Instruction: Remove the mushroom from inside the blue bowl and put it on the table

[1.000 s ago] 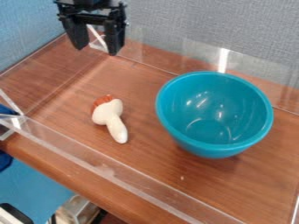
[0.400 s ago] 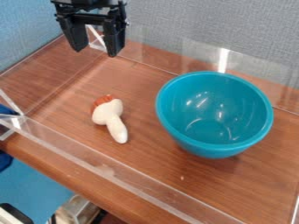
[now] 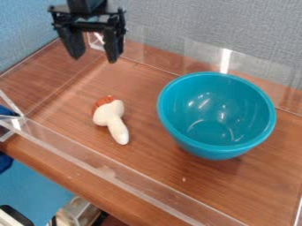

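The mushroom lies on its side on the table, left of the blue bowl, cream stem pointing toward the front and orange cap toward the back. Nothing shows inside the bowl. My gripper hangs at the back left, well above and behind the mushroom, pointing down. It is open, with nothing between its black fingers.
Low clear acrylic walls edge the tabletop at the front, left and back. A grey backdrop stands behind. Something blue sits outside the wall at the far left edge.
The gripper has shifted slightly left and down in the view and rolled a little; the mushroom and bowl have stayed put.
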`<state>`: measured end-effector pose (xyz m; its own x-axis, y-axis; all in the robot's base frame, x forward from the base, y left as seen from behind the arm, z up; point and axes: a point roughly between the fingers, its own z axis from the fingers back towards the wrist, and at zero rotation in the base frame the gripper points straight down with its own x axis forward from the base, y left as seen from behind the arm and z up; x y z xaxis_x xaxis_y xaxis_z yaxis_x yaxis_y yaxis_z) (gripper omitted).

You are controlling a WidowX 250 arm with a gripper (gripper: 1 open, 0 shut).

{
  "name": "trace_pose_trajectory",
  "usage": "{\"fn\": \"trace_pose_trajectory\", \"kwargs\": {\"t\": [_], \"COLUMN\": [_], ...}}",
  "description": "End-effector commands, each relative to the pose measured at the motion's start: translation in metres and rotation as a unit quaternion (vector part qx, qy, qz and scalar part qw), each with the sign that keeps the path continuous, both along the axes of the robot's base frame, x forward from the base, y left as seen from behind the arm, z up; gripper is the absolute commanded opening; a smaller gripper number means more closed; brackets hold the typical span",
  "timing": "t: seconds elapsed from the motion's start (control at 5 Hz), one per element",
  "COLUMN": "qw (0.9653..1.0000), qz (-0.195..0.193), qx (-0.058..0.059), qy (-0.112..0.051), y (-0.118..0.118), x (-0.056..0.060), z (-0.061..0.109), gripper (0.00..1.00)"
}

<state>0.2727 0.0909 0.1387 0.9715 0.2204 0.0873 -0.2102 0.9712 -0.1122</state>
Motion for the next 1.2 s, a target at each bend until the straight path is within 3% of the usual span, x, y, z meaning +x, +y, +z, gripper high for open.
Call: {"fn": "trace_pose_trajectory", "kwargs": {"t": [0.0,0.2,0.6,0.8,1.0], "qw": [0.9998,0.9995,0.9996,0.9996,0.9983], "qz": [0.019,0.028,-0.026,-0.028,-0.057], "qx": [-0.003,-0.007,-0.012,-0.006,-0.009], "qy": [-0.011,-0.016,-0.006,-0.007,-0.008], "y": [0.019,0.032,-0.007,-0.012,-0.004], "x": [-0.001,0.001,-0.001,0.001,0.002], "z": [0.015,0.023,0.022,0.021,0.025], "gripper": [1.0,1.0,1.0,1.0,1.0]}}
